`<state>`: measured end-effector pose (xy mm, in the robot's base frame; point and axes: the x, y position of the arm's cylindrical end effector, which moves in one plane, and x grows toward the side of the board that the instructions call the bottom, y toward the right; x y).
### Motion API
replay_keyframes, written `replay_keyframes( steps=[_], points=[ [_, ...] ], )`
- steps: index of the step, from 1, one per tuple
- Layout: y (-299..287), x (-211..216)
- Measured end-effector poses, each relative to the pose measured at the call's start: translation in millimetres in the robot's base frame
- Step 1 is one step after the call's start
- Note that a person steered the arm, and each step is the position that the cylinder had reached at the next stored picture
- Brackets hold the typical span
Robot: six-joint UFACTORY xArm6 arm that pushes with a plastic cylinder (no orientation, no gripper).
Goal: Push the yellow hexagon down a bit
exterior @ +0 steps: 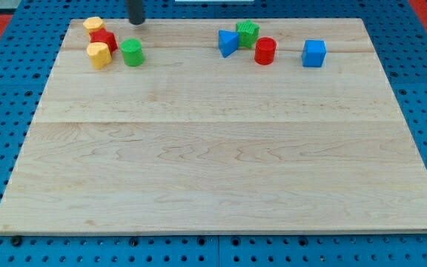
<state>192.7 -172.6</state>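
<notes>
A yellow block (93,26) that looks like a hexagon sits at the board's top left corner. A red block (104,40) touches it just below, and a second yellow block (98,55) sits below that. A green cylinder (132,53) stands to the right of this cluster. My tip (136,22) is at the board's top edge, to the right of the upper yellow block and above the green cylinder. It touches no block.
Near the top middle are a blue triangle (227,42), a green block (247,33) touching it, a red cylinder (265,51) and a blue cube (313,53). The wooden board (213,163) lies on a blue pegboard.
</notes>
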Motion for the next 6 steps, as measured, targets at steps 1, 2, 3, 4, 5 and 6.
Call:
replay_keyframes(
  steps=[1,2,3,4,5,6],
  points=[
    [-62.1,14.2],
    [-53.1,21.1],
    [-54.1,-0.4],
    [-89.9,7.2],
    [-89.9,39.0],
    [-89.9,66.0]
  ],
)
